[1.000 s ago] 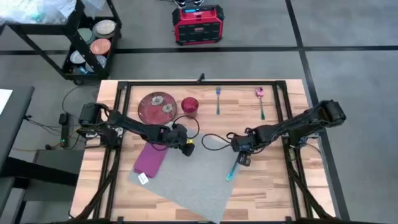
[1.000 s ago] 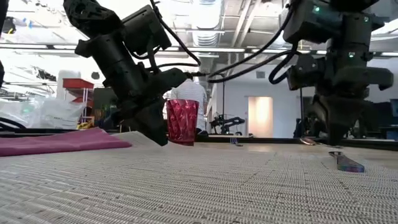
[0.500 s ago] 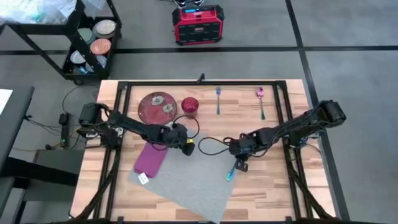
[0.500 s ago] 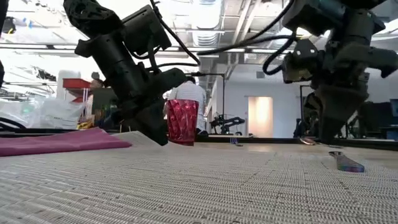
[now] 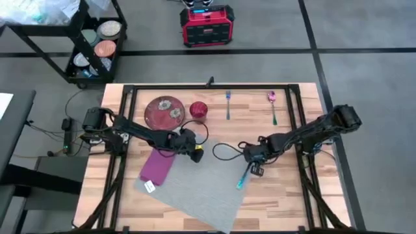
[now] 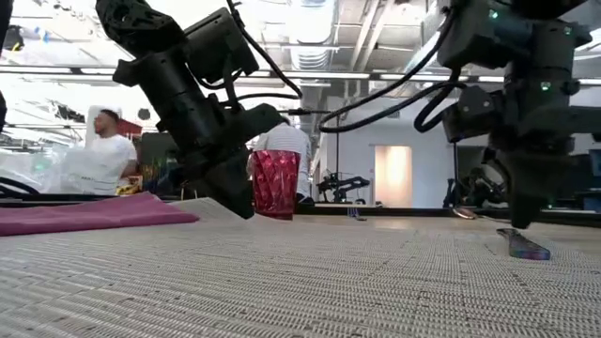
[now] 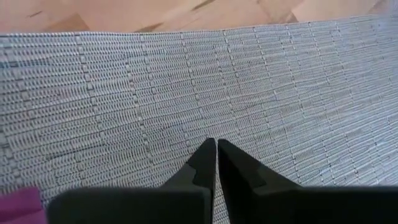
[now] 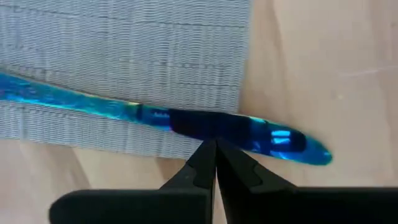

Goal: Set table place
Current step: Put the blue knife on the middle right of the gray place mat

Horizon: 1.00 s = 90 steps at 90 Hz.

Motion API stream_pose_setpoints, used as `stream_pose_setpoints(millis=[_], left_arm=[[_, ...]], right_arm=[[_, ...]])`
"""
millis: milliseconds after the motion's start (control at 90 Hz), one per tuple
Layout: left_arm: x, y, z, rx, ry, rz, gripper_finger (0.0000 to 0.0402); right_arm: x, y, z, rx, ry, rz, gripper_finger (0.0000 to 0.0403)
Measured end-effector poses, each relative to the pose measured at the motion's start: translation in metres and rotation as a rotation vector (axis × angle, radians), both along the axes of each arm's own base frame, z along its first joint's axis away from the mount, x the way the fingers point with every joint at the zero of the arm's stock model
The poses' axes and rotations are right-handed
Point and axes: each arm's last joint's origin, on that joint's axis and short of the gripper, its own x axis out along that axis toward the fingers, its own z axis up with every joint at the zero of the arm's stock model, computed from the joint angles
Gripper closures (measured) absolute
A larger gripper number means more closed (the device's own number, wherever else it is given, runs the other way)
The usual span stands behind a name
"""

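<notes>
Both hands shut: left hand (image 5: 196,153) over place (image 5: 201,185), right hand (image 5: 255,169) at its edge.

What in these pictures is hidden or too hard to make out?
- Blue utensil: right wrist view cuts one end off; high view too small to tell its type.
- Grey placemat: left arm covers one corner from above.
- Dishes on the black cart: too small.

Grey floor (image 5: 364,39) with black lines, black shelf cart (image 5: 78,39), red case (image 5: 207,26), ceiling lights (image 6: 310,19)
</notes>
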Motion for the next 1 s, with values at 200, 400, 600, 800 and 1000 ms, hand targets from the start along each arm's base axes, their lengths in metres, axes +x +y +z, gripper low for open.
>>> stream_pose_setpoints(millis=[200,400,600,800,1000], left_arm=[[0.0,0.0,0.0,0.001,0.0,0.0,0.0402],[0.0,0.0,0.0,0.015,0.006,-0.023,0.0402],[0.0,0.0,0.0,0.018,0.007,-0.027,0.0402],[0.0,0.0,0.0,0.024,0.009,-0.037,0.0402],[0.0,0.0,0.0,0.032,0.01,-0.04,0.0402]], right_arm=[[0.007,0.001,0.001,0.017,-0.066,0.005,0.0403],[0.013,0.005,-0.014,0.042,-0.02,0.013,0.0403],[0.014,0.01,-0.016,0.045,-0.015,0.031,0.0403],[0.03,0.015,-0.003,0.06,-0.083,0.148,0.0403],[0.039,0.015,0.005,0.079,-0.146,0.258,0.0403]])
